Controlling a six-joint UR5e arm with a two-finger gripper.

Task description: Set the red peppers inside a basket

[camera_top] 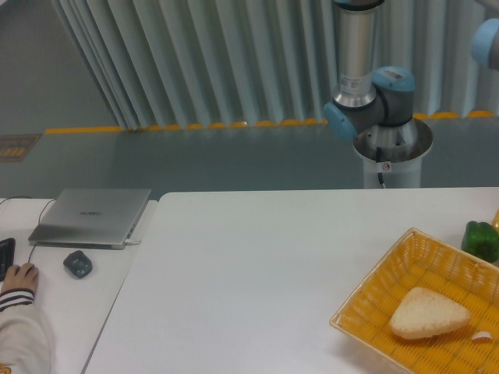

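The basket (390, 292) on the worktop (249, 265) holds a beige wedge (427, 313). A green pepper (481, 239) sits just beside it. The tool is out of sight, so I can't tell its state.

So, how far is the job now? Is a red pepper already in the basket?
Nothing looks done. The basket holds only a beige wedge and a small pale scrap; no red pepper is visible anywhere. A green pepper sits on the table beside the basket. I can't tell whether anything is in hand: the gripper is out of view, only upper arm joints show. Finding, picking and placing the pepper all seem to remain.
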